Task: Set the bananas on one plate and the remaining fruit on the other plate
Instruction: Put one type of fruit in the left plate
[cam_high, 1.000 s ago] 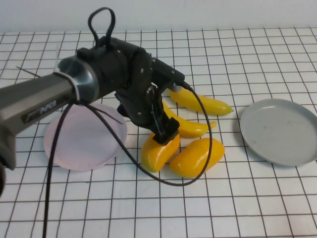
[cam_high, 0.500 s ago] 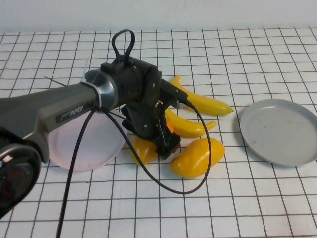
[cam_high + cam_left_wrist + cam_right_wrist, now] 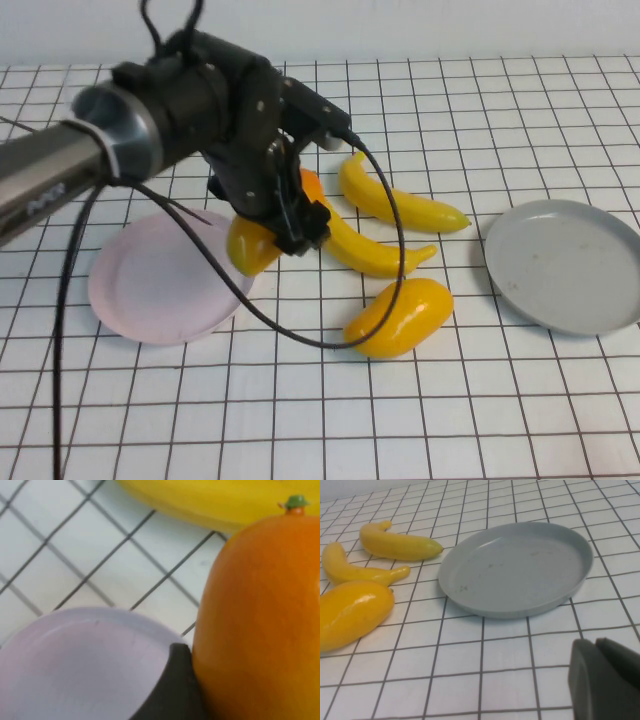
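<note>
My left gripper [image 3: 288,228] is shut on one plump orange-yellow fruit [image 3: 252,247] and holds it in the air over the far-right rim of the pale pink plate [image 3: 160,290]. In the left wrist view that fruit [image 3: 260,620] fills the frame beside one dark finger [image 3: 176,690], with the pink plate [image 3: 85,665] below it. The second plump fruit [image 3: 400,318] lies on the table. Two bananas [image 3: 400,206] [image 3: 375,252] lie behind it. The grey plate [image 3: 565,265] is empty at the right. My right gripper [image 3: 600,680] is shut, low over the table near the grey plate [image 3: 515,570].
The table is white with a black grid. The left arm's black cable [image 3: 395,260] loops down over the near banana and across the left part of the lying fruit. The right wrist view also shows both bananas [image 3: 395,545] [image 3: 360,570] and the lying fruit [image 3: 350,612].
My left gripper has lifted the plump fruit off the table and carried it left and back, from beside the other fruit to the pink plate's edge. The near banana is less covered.
</note>
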Tool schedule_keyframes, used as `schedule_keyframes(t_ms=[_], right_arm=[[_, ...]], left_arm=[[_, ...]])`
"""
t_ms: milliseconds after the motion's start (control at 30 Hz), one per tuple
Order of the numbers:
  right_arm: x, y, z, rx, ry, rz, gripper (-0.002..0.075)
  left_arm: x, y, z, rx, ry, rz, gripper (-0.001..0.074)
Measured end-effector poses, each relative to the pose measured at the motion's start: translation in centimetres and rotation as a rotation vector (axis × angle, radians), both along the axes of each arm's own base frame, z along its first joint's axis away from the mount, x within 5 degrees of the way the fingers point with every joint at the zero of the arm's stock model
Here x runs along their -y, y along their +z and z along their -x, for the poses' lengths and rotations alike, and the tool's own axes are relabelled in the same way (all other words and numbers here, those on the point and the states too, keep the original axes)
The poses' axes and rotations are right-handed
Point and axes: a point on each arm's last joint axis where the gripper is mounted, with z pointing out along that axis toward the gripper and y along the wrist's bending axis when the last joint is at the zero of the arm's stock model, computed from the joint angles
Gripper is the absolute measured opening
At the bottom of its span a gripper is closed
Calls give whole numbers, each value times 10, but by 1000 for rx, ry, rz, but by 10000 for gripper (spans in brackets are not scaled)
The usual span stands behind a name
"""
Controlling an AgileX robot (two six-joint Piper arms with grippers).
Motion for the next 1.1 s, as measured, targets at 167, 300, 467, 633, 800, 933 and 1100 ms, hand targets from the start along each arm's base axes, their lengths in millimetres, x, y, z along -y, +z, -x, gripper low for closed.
schedule_keyframes(t_ms=[167,300,467,633,800,933,1100], right_arm=[[0,0,0,0,0,0,-18],[0,0,0,0,0,0,-18],[0,0,0,0,0,0,-18],[0,0,0,0,0,0,-18],[0,0,0,0,0,0,-18],[0,0,0,0,0,0,-18],[0,0,0,0,0,0,-18]], left_arm=[[-55,24,-9,-5,153,-37,557],[-95,8,-18,-30,277,-112,557],[-122,-24,-19,-49,356,-108,557],[-126,-37,-19,-25,383,-75,576],[-125,-36,-22,6,388,-50,580],[-124,-36,-22,1,395,-36,580],[-124,-37,-19,-31,407,-41,580]])
